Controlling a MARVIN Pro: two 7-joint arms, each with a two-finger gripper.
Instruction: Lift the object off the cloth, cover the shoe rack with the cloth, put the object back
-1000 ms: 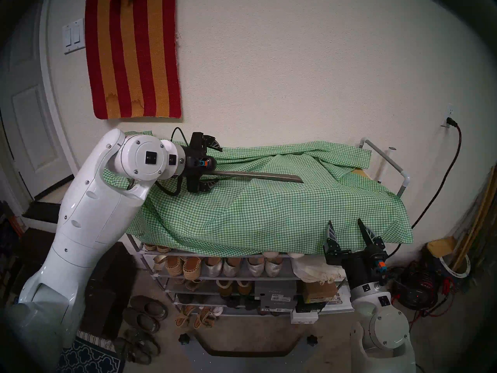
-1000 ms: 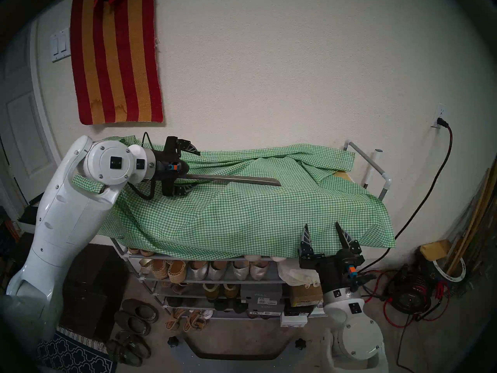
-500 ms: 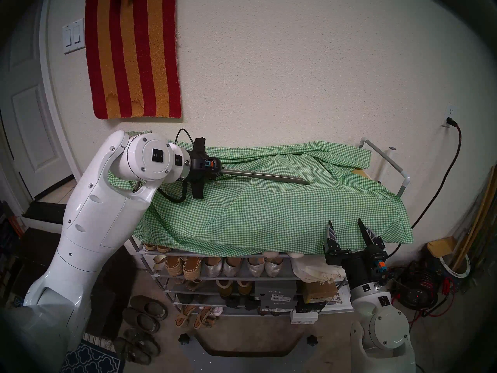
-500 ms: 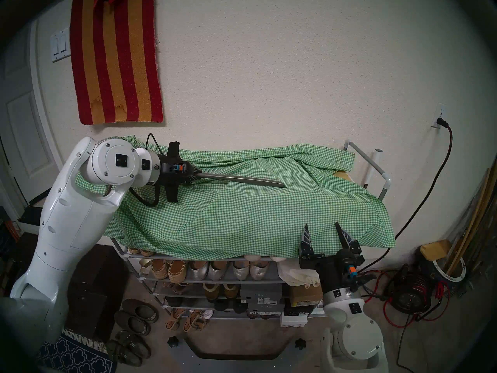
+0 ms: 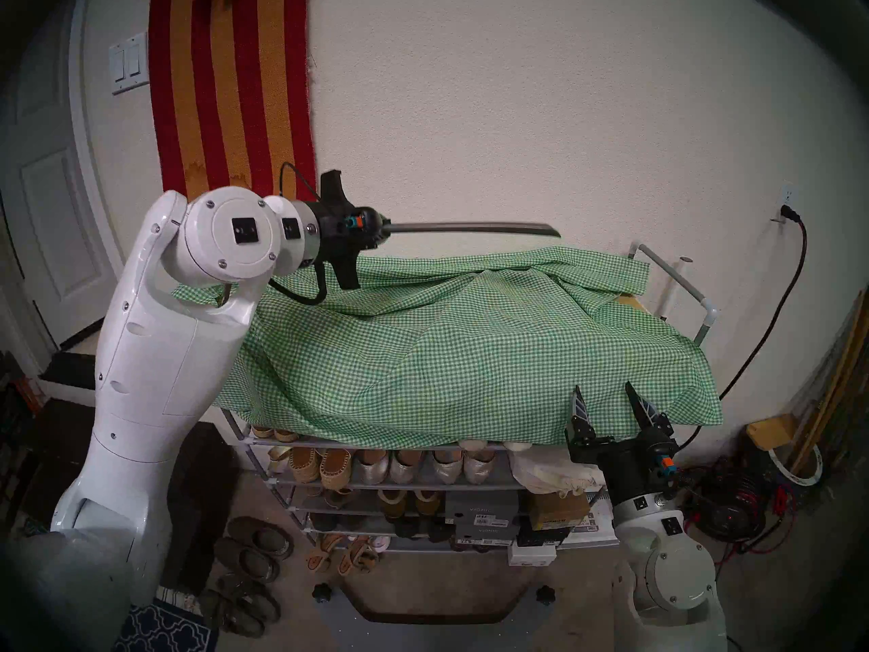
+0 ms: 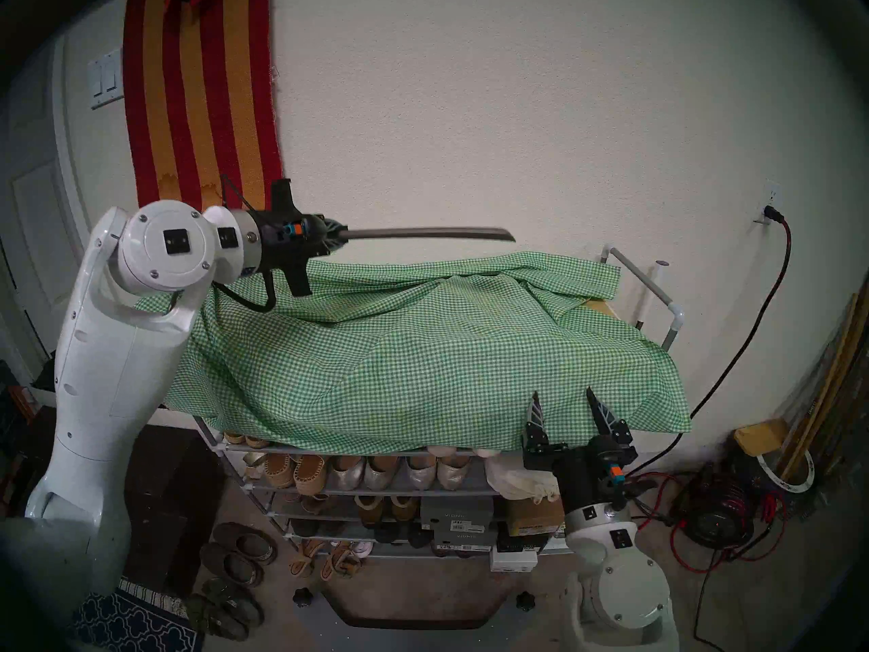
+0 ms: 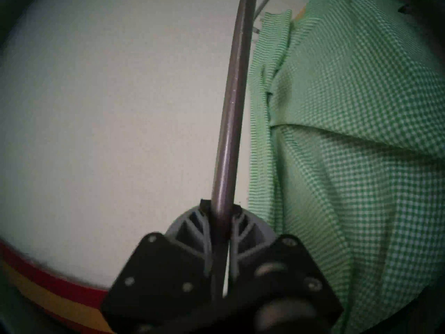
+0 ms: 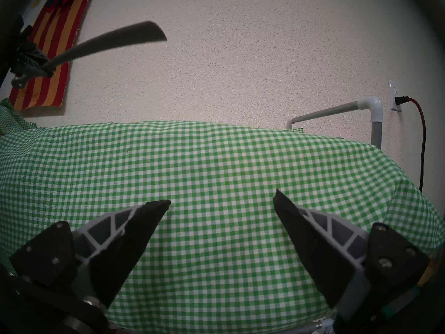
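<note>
L gripper [image 5: 383, 225] clamps shoehorn [image 5: 475, 227], now lifted off cloth [image 5: 470, 350], mid-frame; R gripper [image 5: 606, 394] gapes, lower right; cloth freed.

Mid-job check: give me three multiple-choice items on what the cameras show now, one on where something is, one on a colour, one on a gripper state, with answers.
1. Where is the grey shoehorn?
A. lying on the cloth
B. held in the air above the cloth
C. on the floor

2. What colours is the cloth over the shoe rack?
A. green and white check
B. plain blue
C. red and gold stripes

3. How does the right gripper stand?
A. shut on the cloth
B. shut on nothing
C. open, holding nothing

Answers: 1 B, the left gripper holds it clear of the fabric; 2 A, gingham shows in every view; 3 C, its fingers are spread before the cloth.
</note>
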